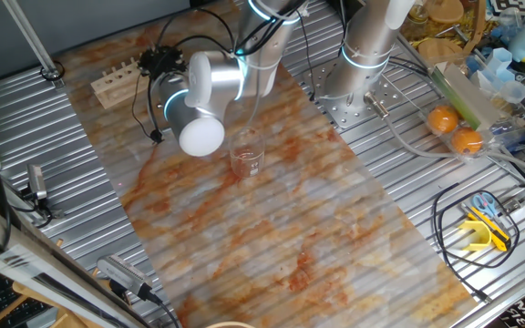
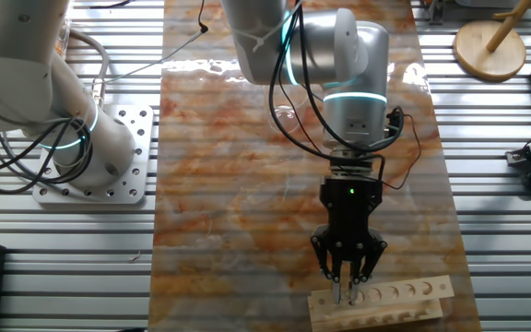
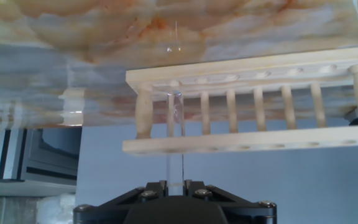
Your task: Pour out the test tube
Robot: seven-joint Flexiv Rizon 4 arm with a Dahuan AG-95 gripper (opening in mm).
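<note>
One test tube (image 3: 175,124) pinched in gripper (image 2: 348,277) jaws, standing in rack (image 3: 247,146); tilted lift could snag hole, crack glass.

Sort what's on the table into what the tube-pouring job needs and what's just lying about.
For the job:
- test tube, standing in the wooden rack
- gripper, fingers closed around the tube
- beaker, standing mid-table

Lying about:
- two oranges
- yellow-handled tool
- round wooden stand
</note>
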